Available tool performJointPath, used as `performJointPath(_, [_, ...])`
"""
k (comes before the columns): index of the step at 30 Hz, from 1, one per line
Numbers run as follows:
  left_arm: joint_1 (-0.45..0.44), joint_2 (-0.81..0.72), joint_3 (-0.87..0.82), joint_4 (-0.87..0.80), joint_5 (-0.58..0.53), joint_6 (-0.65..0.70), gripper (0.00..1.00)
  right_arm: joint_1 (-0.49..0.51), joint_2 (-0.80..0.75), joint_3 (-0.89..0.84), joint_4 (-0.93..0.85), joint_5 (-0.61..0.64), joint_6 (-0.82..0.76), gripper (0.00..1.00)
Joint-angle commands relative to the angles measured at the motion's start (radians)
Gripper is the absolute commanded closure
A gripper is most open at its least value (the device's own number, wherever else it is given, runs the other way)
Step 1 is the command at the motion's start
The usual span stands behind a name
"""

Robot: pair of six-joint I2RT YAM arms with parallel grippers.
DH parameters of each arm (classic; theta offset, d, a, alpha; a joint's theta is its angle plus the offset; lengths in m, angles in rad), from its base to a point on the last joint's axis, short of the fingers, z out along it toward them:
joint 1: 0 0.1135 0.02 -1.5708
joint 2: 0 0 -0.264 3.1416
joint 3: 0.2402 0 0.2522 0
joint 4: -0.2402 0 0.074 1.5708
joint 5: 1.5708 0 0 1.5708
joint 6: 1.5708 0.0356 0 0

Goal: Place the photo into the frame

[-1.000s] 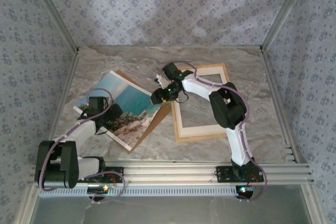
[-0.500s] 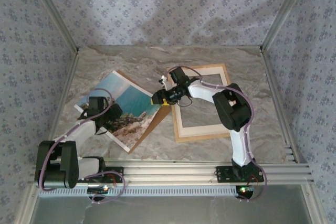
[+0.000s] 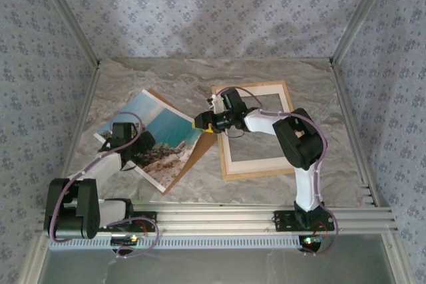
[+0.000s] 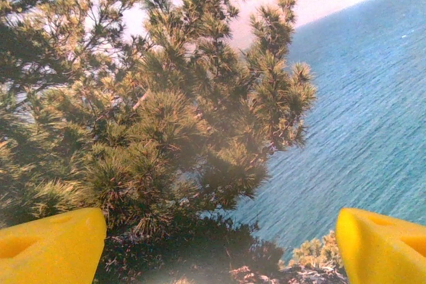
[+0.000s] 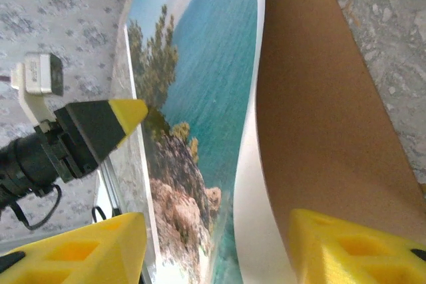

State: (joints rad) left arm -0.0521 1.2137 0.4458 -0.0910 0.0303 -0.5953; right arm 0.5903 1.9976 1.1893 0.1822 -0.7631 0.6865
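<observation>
Two grippers are placed at the photo (image 3: 160, 131), which lies on a brown backing board (image 3: 193, 159) in the left half of the table (image 3: 166, 76). Its long axis runs slantwise from the far left toward the near middle. The frame (image 3: 256, 173) lies flat just right of the photo's right corner, with its long axis set roughly from near edge to far edge. The right gripper (image 3: 200, 124) is held at that corner with its jaws apart, and the photo's white edge is seen between them in the right wrist view. The left gripper (image 3: 141, 149) is poised low over the near-left part of the print, its jaws also apart. A rightward carry with a turn is judged necessary, and the right arm is the nearer one to the frame.
</observation>
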Motion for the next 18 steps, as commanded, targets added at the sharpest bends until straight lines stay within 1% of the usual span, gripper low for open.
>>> performJointPath(1, [0.0, 0.015, -0.028, -0.007, 0.058, -0.01, 0.11, -0.01, -0.038, -0.051, 0.093, 0.026, 0.069, 0.41])
performJointPath(12, [0.0, 0.018, -0.032, 0.0, 0.059, -0.009, 0.11, -0.025, -0.059, -0.111, 0.204, 0.025, 0.146, 0.43])
performJointPath(18, [0.0, 0.023, -0.032, 0.004, 0.062, -0.008, 0.11, -0.023, -0.065, -0.119, 0.212, 0.024, 0.153, 0.48])
